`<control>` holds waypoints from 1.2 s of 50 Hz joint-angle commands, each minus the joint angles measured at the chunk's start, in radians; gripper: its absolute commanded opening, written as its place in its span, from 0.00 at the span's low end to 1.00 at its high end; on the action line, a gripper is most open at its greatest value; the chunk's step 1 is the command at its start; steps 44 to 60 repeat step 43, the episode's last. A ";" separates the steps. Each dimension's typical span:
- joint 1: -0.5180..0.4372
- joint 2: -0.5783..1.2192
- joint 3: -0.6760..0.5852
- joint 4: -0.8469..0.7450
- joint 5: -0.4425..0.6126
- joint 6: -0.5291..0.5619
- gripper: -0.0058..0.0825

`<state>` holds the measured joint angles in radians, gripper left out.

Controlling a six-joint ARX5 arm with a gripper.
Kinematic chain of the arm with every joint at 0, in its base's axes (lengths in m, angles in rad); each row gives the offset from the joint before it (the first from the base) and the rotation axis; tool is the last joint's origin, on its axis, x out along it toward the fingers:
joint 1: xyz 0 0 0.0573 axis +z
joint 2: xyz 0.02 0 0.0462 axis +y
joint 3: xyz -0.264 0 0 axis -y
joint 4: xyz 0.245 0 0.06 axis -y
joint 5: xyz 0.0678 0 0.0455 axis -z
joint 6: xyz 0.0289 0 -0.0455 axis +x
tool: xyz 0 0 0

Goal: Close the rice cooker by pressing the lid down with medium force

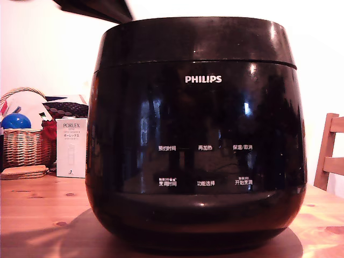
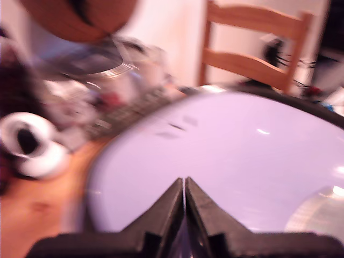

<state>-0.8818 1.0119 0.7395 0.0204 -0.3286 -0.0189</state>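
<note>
Large, rounded, glossy black rice cooker (image 1: 196,140) with white PHILIPS lettering, sitting on a pale wooden table (image 1: 43,215) and filling the exterior view. Round black lid (image 1: 196,40) already lying down on the body, seam line visible; latched or not, cannot tell. Black gripper (image 2: 184,185) with fingertips pressed together, holding nothing, above the lid's glossy top in the blurred wrist view. Likely heavy, rigid and slippery: best pressed squarely on the lid's flat top, not grasped.

cooker (image 1: 196,134) ctr on table (image 1: 32,226) | basket (image 1: 24,142) behind, ext-view left
</note>
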 commanded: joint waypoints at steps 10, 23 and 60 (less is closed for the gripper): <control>0.158 -0.092 -0.012 -0.045 0.006 0.036 0.04; 0.387 -0.158 -0.012 -0.058 0.167 0.053 0.04; 0.578 -0.163 -0.012 -0.049 0.271 0.046 0.04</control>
